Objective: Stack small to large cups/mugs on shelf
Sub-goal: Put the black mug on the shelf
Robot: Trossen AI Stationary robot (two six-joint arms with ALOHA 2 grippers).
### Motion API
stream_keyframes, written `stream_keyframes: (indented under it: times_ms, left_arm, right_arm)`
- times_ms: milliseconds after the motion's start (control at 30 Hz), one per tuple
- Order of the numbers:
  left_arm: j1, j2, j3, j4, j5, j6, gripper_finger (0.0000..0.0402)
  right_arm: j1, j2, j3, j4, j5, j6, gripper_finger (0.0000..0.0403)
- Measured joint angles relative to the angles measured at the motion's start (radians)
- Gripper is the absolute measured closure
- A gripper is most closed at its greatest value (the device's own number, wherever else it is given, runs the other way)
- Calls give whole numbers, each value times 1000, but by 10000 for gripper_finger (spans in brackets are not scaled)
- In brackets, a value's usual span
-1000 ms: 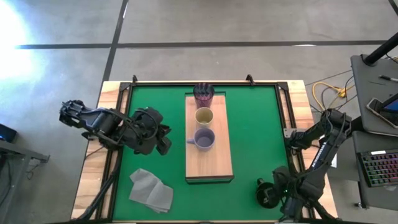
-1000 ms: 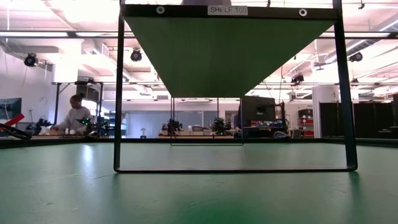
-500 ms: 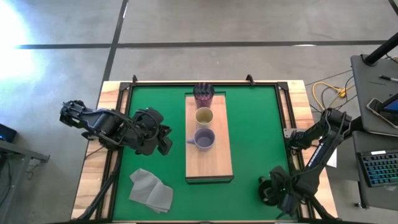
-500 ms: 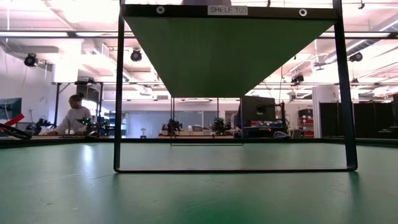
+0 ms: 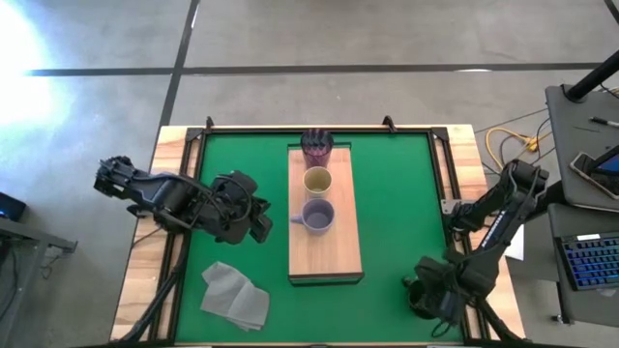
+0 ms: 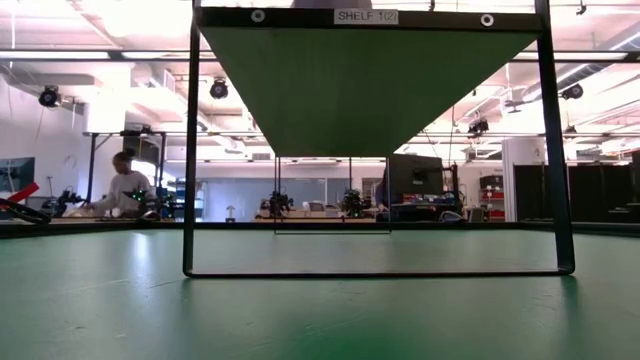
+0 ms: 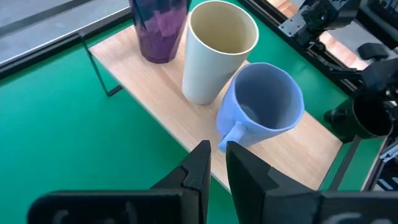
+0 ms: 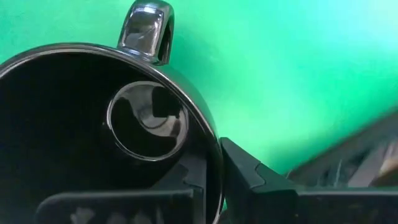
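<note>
On the shelf, which runs from 12 to 6 o'clock through the middle of the green mat, three cups already stand in a row: the purple tumbler at the 12 o'clock end, the cream cup just below it, and the lavender mug next, its handle toward 9 o'clock. The 6 o'clock end of the board is bare.

The black mug sits at about 5 o'clock on the mat, well apart from the shelf. The right gripper has its fingers pinched on the mug's rim, one inside the wall and one outside, about a quarter turn round from the handle. Whether the mug has left the mat is hard to tell from above.

The left gripper hovers over the mat at about 9 o'clock, just beside the shelf's edge, pointed at the lavender mug with its fingers nearly closed and nothing between them.

The risk lies in the grip: a one-sided pinch on a glossy rim could let the heavy mug swing or slip during the carry to the shelf. Coming in low, it might clip the raised board's edge or knock the lavender mug. Set too near the 6 o'clock end, it could tip off. The left arm is high enough to clear the lavender mug.
</note>
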Motion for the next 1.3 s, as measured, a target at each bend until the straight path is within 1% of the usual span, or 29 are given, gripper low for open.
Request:
stream_keyframes:
  times_ms: [200, 267, 400, 500, 600, 867, 967, 1200, 1300]
  left_arm:
    - [0, 0, -15, 30, 0, -22, 365]
    - [0, 0, -16, 29, 0, -23, 365]
    - [0, 0, -16, 29, 1, -24, 365]
    - [0, 0, -16, 29, 0, -24, 365]
    - [0, 0, -18, 28, 0, -24, 365]
    - [0, 0, -19, 28, 0, -50, 365]
    - [0, 0, -19, 28, 0, -50, 365]
    - [0, 0, -21, 24, 0, -50, 365]
    - [0, 0, -22, 24, 0, -50, 365]
  right_arm:
    - [-81, -22, -16, 8, 0, -437, 385]
    - [-117, -24, -16, 12, 1, -555, 385]
    - [-185, -24, -20, 18, 1, -750, 386]
    - [-223, -24, -27, 35, -6, -846, 378]
    - [-244, -24, -27, 38, -8, -891, 376]
    - [-251, -24, -28, 52, 25, -886, 362]
    - [-252, -24, -28, 50, 30, -886, 345]
    - [-252, -23, -28, 50, 29, -880, 290]
    - [-252, -25, -28, 51, 36, -847, 274]
